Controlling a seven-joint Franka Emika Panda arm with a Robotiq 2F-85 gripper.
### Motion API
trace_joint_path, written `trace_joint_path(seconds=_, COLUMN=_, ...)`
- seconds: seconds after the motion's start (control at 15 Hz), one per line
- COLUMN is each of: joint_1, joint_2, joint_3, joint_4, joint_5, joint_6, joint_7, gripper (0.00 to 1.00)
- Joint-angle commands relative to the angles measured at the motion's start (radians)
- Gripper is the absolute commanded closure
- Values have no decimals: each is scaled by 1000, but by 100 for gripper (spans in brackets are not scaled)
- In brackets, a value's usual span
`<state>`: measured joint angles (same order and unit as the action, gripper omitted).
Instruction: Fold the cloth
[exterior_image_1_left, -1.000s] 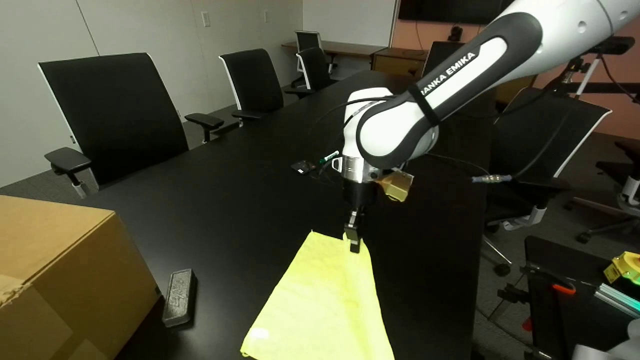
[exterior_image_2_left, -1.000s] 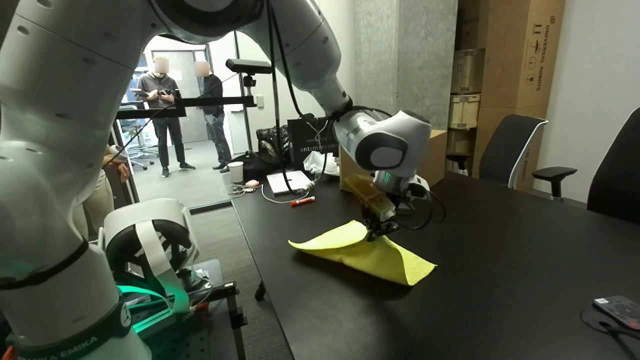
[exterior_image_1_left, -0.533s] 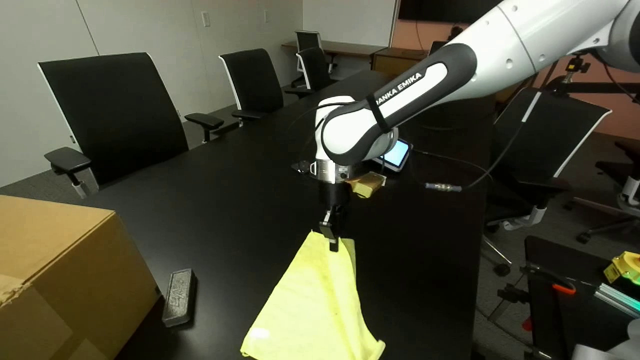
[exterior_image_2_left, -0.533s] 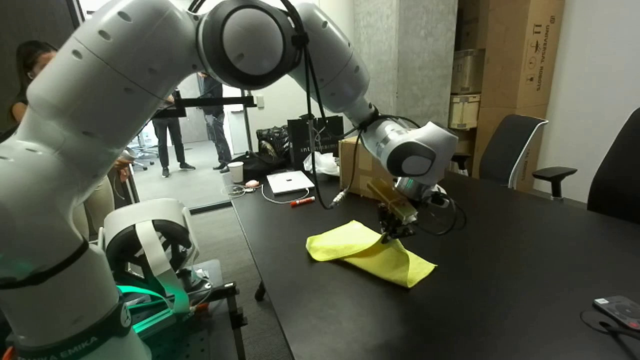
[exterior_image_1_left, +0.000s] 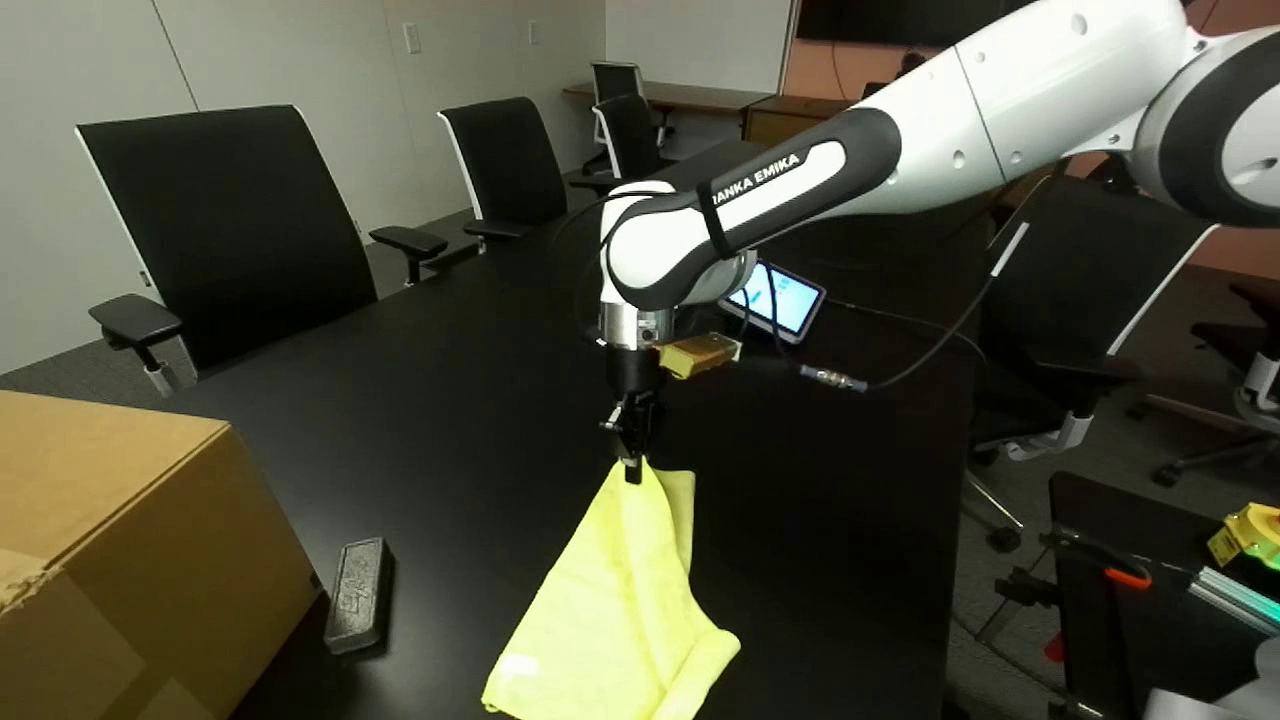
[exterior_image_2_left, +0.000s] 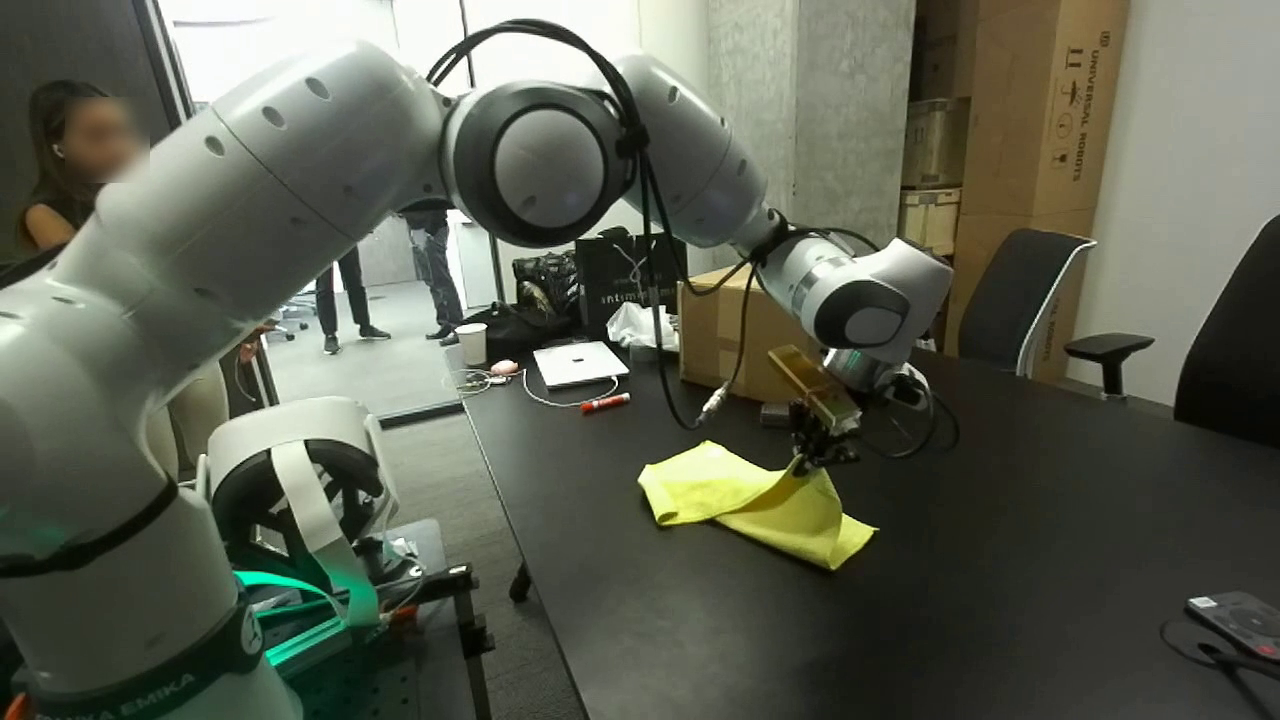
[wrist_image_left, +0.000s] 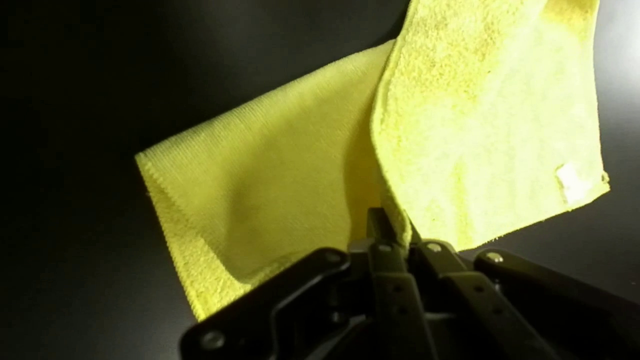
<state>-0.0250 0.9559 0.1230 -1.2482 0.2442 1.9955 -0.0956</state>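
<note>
Yellow cloth (exterior_image_1_left: 610, 610) lies part-folded on the bench (exterior_image_2_left: 950, 620), set in from the long edge beside the robot base (exterior_image_2_left: 130, 625). The pincer (wrist_image_left: 400, 230) is clamped on the cloth's free border and holds it raised above the layer beneath; the lower fabric rests on the bench. A cardboard box (exterior_image_1_left: 150, 550) stands farther in from that edge, with a black block (exterior_image_1_left: 358, 597) just beside it. A laptop (exterior_image_2_left: 580, 365) lies near the same edge, a red marker (exterior_image_2_left: 605, 402) close by.

At the bottom edge of an exterior view, the cloth (exterior_image_1_left: 590, 620) is cut off. At the upper left of an exterior view, a face (exterior_image_2_left: 105, 140) is blurred. In the wrist view, the gripper (wrist_image_left: 395, 222) is cropped below.
</note>
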Motion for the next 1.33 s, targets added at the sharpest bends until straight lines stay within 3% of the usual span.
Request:
trace_joint_path(seconds=0.0, joint_1=29, joint_2=95, joint_3=-14, joint_4=162, joint_5=-14, joint_6=-63, joint_7=75, gripper=71)
trace_joint_path(seconds=0.13, joint_1=29, joint_2=105, joint_3=-9, joint_4=175, joint_5=-9, joint_6=-58, joint_7=83, gripper=64)
trace_joint_path(seconds=0.4, joint_1=20, joint_2=68, joint_3=-2, joint_4=108, joint_5=4, joint_6=8, joint_7=68, gripper=32)
trace_joint_path(seconds=0.67, joint_1=-2, joint_2=-45, joint_3=36, joint_4=-89, joint_5=24, joint_6=104, joint_7=-25, gripper=4)
trace_joint_path(seconds=0.73, joint_1=-3, joint_2=-77, joint_3=47, joint_4=-146, joint_5=22, joint_6=124, joint_7=-61, gripper=0)
trace_joint_path(seconds=1.27, joint_1=-2, joint_2=-279, joint_3=171, joint_4=-523, joint_5=6, joint_6=227, joint_7=-403, gripper=0)
